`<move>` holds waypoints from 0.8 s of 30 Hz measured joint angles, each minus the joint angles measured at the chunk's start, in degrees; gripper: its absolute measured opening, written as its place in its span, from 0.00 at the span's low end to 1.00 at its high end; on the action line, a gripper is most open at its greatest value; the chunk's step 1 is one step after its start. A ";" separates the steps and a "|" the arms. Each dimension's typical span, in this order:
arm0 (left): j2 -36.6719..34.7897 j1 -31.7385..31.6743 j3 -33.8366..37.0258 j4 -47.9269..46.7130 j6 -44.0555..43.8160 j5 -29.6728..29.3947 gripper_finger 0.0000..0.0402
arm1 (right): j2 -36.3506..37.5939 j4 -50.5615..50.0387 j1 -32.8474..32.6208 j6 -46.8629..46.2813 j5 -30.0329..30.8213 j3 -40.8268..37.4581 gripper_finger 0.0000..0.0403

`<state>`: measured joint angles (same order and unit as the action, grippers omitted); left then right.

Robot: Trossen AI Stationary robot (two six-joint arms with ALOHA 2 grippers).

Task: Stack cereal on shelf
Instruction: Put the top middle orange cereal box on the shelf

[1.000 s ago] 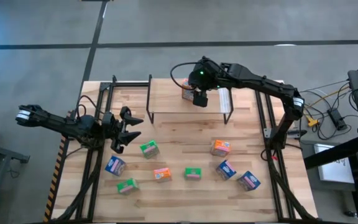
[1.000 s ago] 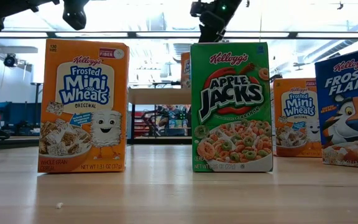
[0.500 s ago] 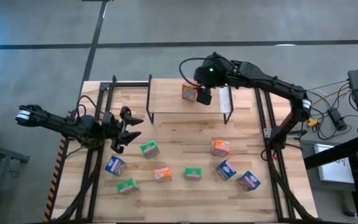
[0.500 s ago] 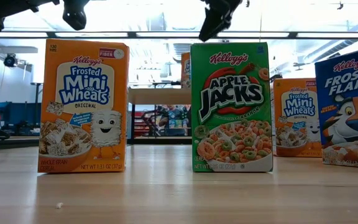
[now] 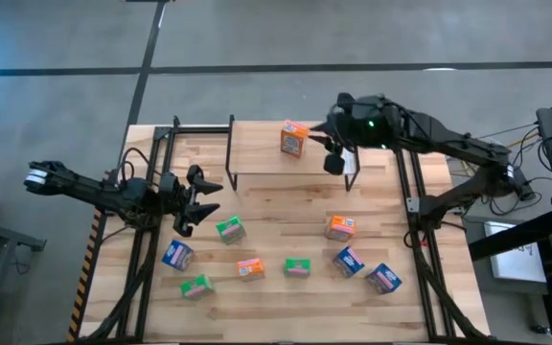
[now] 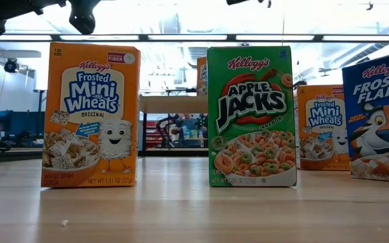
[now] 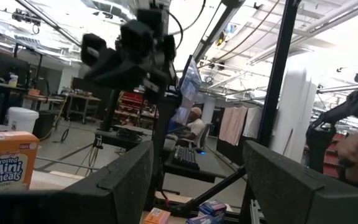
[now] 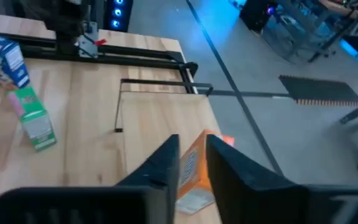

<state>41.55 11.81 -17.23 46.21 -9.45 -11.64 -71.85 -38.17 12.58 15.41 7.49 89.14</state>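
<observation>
so far one orange cereal box (image 5: 294, 139) is seen standing on the shelf (image 5: 257, 153); eight more are scattered on the counter (image 5: 276, 206). the right pincer (image 5: 334, 161), nearly closed and empty, is beside that box, the left pincer (image 5: 195, 196) spread open and empty. light, crushable cardboard is judged: the broad faces should be gripped gently.

High cam is looking straight down on the whole table (image 5: 276, 206), both arms in frame. Low cam is sitting at tabletop height, facing level across into the room, very close to the front boxes. Left wrist cam is pointing across the table toward the room; right wrist cam is tilting down at the shelf (image 8: 160, 112). High, low and both wrist cams are sharing the orange box (image 5: 293, 139) (image 6: 202, 75) (image 7: 4, 158) (image 8: 193, 168) on the shelf.
</observation>
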 joint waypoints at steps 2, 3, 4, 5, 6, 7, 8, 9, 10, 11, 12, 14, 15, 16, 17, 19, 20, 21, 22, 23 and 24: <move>0.00 -0.01 0.00 0.01 -0.05 0.00 0.58 | 2.74 3.90 -0.28 -0.49 -0.02 -5.54 0.08; 0.01 -0.02 0.00 0.03 -0.05 0.00 0.58 | 4.02 5.44 -0.28 -0.94 -0.02 -8.12 0.05; 0.05 0.01 0.00 0.03 -0.05 0.00 0.58 | 5.27 7.06 -0.26 -1.42 0.00 -10.84 0.04; 0.14 0.01 0.00 0.11 -0.07 0.00 0.58 | 6.34 8.54 -0.26 -2.15 0.04 -13.18 0.03; 0.16 0.01 0.00 0.08 -0.07 0.02 0.58 | 7.33 9.76 -0.20 -2.74 0.09 -15.34 0.03; 0.16 0.01 0.00 -0.05 -0.07 0.02 0.58 | 8.23 10.72 -0.19 -3.61 0.15 -17.34 0.02; 0.16 0.01 0.00 -0.02 -0.07 0.02 0.58 | 8.89 11.49 -0.19 -4.25 0.18 -19.05 0.02; 0.16 -0.01 0.00 0.01 -0.07 0.02 0.58 | 9.54 12.31 -0.19 -5.08 0.21 -20.76 0.02; 0.14 0.00 0.00 0.05 -0.07 0.02 0.58 | 9.99 13.32 -0.22 -5.57 0.31 -22.50 0.02; 0.14 0.00 0.00 0.05 -0.07 0.02 0.58 | 10.28 14.29 -0.22 -6.11 0.78 -24.07 0.02; 0.14 0.01 0.00 0.06 -0.07 0.02 0.58 | 10.46 15.57 -0.22 -6.69 1.49 -25.81 0.02; 0.14 0.00 0.00 0.09 -0.07 0.02 0.58 | 10.34 18.48 -0.15 -6.88 3.52 -29.06 0.02; 0.14 0.01 0.00 0.09 -0.07 0.02 0.58 | 10.04 20.07 0.08 -6.85 4.73 -30.54 0.02; 0.14 0.00 0.00 0.09 -0.07 0.02 0.58 | 9.73 21.69 0.40 -6.81 5.85 -31.89 0.02; 0.12 0.01 0.00 0.09 -0.07 0.02 0.58 | 9.11 23.36 0.90 -6.79 6.33 -33.07 0.02; 0.10 -0.01 0.00 0.10 -0.06 0.03 0.58 | 7.64 26.35 2.16 -6.63 6.54 -34.64 0.02; 0.10 0.01 0.00 0.09 -0.07 0.03 0.58 | 6.86 27.35 3.00 -6.61 6.55 -35.17 0.02; 0.10 0.01 0.00 0.12 -0.05 0.04 0.58 | 6.03 27.81 3.75 -6.59 6.53 -35.41 0.02; 0.09 0.01 0.00 0.11 -0.05 0.04 0.58 | 5.06 28.32 4.55 -6.59 6.40 -35.45 0.02; 0.08 0.01 0.00 0.09 -0.07 0.04 0.58 | 4.15 28.79 5.38 -6.59 5.92 -35.45 0.02; 0.08 0.01 0.00 0.09 -0.06 0.04 0.58 | 3.32 28.87 6.15 -6.59 5.59 -35.42 0.02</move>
<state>41.63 11.81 -17.23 46.30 -9.51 -11.60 -68.53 -9.30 18.72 8.82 13.08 53.71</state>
